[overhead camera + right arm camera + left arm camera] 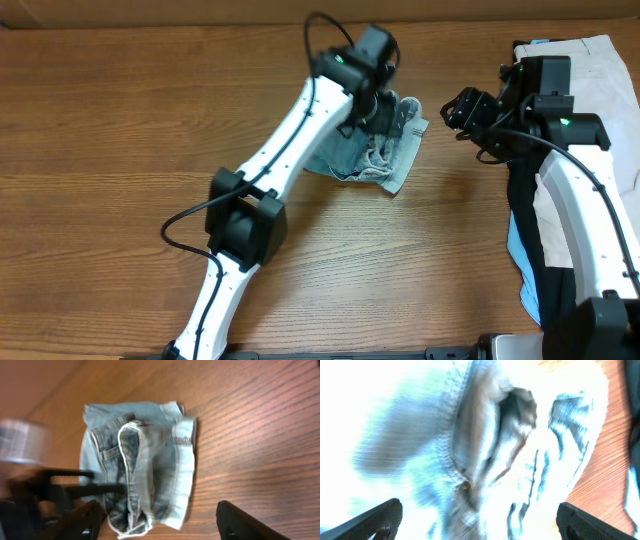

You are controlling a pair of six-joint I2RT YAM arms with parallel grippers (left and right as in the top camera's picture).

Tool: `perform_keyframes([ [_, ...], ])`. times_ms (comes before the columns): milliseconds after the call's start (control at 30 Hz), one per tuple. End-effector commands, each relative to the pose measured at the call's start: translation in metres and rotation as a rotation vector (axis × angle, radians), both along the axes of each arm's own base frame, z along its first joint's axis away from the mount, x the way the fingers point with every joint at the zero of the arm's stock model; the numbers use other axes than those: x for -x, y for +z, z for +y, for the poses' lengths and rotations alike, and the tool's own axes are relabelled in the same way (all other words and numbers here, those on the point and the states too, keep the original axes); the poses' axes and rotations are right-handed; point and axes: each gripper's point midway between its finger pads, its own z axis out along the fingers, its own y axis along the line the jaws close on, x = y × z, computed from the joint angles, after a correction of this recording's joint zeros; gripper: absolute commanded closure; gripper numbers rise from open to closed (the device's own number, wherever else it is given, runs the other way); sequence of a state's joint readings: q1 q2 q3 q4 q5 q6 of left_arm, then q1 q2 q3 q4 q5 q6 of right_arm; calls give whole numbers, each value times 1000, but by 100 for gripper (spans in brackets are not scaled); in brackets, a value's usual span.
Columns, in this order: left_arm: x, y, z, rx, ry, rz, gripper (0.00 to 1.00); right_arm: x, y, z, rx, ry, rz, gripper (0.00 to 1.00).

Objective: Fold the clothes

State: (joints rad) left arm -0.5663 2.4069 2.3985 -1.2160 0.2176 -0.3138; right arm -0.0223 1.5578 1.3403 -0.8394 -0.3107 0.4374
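You have one pair of faded light-blue denim shorts (385, 165) on the desk (120, 120), bunched into a rough fold a little toward the far edge and right of the middle. In the right wrist view the denim shorts (145, 460) show one pale cuffed hem along their right side and a darker seamed ridge running down the centre.

Your left gripper (385, 118) hovers over the shorts at their far end, reached there by the left arm, which stretches diagonally from the near edge. From the left wrist camera its two fingers (375, 520) stand wide apart at the bottom corners of the view. The blurred, overexposed denim (510, 450) fills nearly everything between and beyond them. You cannot tell from that view whether the fingers touch the cloth.

Your right gripper (462, 108) hangs just to the right of the shorts, clear of them, above bare wood. Its two fingers (240, 522) are also spread apart with nothing held between them.

Along the right edge of the desk you have a pile of three more garments. One beige garment (600, 70) lies at the far right corner. One black garment (527, 215) lies nearer to you, and a strip of one sky-blue garment (517, 255) shows beside the black one. The right arm lies over this pile.
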Motion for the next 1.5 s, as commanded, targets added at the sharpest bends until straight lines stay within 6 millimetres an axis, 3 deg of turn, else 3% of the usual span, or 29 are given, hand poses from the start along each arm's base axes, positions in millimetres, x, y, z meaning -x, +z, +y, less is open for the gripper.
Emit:
perform_keyframes([
  [0,-26,76,36,65,59,-110,0,-1,-13,10,7,44,28,13],
  [133,-35,135,92,83,140,-190,0,-3,-27,32,25,131,39,11],
  [233,-40,148,121,76,166,-220,0,-7,-35,53,43,208,23,19],
  [367,-42,138,148,46,206,-174,0,-15,-59,76,84,253,35,43],
  [500,-37,124,152,10,167,-138,0,-11,-102,88,101,285,133,63],
  [667,-34,111,147,-26,141,-114,0,-3,-141,72,162,233,256,69],
  [733,-32,104,145,-40,120,-99,0,-3,-143,69,161,230,266,69],
  [833,-28,91,142,-55,103,-61,0,-4,-139,68,152,233,254,69],
  [933,-18,74,130,-68,12,-19,0,-6,-117,73,91,259,205,63],
  [1033,-3,53,113,-93,-110,25,0,-13,-70,64,45,236,108,39],
  [1167,15,27,84,-119,-235,58,0,-14,-8,31,47,158,-23,23],
  [1300,29,0,61,-137,-329,77,0,-7,8,-1,76,99,-44,21],
  [1467,36,-44,52,-197,-369,91,0,9,-4,-22,113,69,39,20],
])
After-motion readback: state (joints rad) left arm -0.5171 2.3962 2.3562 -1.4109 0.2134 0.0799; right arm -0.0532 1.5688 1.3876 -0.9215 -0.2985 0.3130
